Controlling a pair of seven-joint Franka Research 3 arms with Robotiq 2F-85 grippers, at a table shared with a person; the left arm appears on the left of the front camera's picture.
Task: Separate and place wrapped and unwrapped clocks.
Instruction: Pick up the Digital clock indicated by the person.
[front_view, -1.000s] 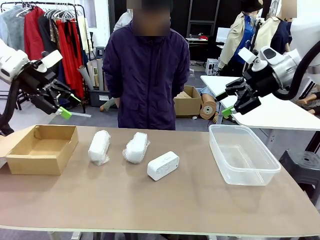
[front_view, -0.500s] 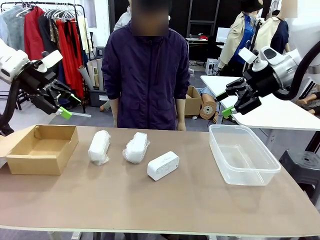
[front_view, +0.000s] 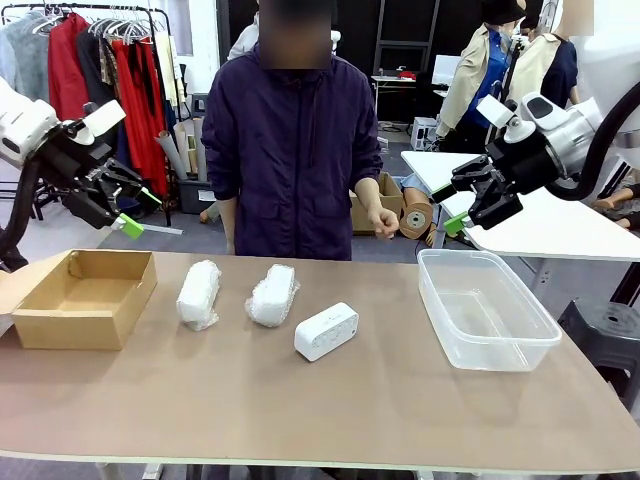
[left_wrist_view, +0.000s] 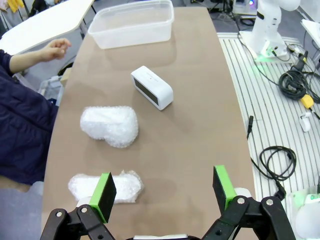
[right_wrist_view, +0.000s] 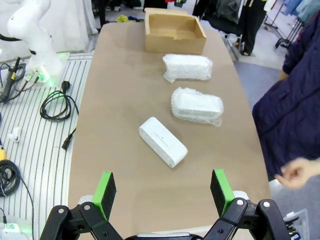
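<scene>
Presently the left fingers (left_wrist_view: 106, 196) and right fingers (right_wrist_view: 104, 192) are being held wide apart and empty above the desk (front_view: 300, 410). Two crinkly bubble-wrapped clocks (left_wrist_view: 110, 125) are lying just ahead of the left fingers, long axes running across the gap (a wrist turn is probably being called for). The smooth, rounded bare clock (right_wrist_view: 162, 141) is lying diagonally ahead of the right fingers, judged nearer them.
</scene>
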